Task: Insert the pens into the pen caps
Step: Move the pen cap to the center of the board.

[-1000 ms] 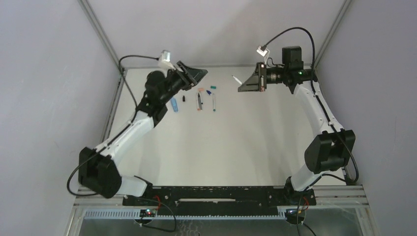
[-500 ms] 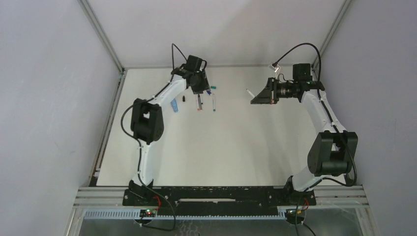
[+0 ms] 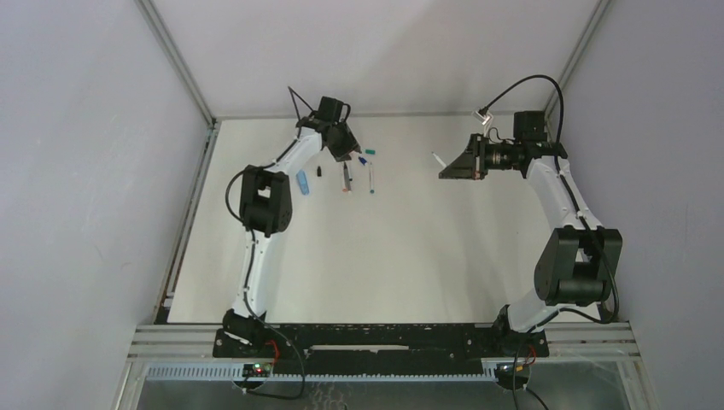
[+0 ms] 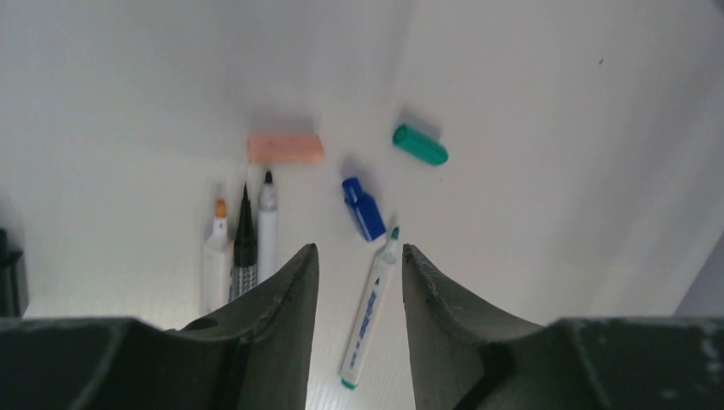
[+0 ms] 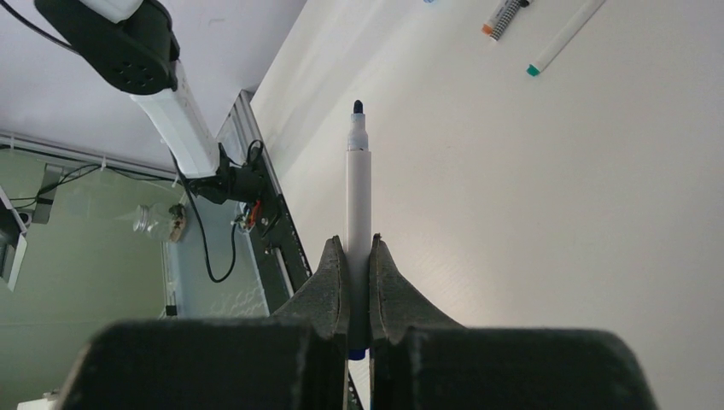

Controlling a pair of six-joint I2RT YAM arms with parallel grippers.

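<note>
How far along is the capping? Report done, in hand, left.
Done: nothing; the salmon-pink cap, blue cap and teal cap lie loose. In hand: the right gripper, fingers shut, holds a bare-tipped white pen; the left gripper, fingers open, hangs over the teal-tipped pen. Left: every pen, the row of three included.

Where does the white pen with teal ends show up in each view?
Top external: teal-ended pen, far centre of the table.
Left wrist: teal-ended pen, bottom centre, slanted.
Right wrist: teal-ended pen, top right corner.
Shared landmark: three-pen bundle beside it.
</note>
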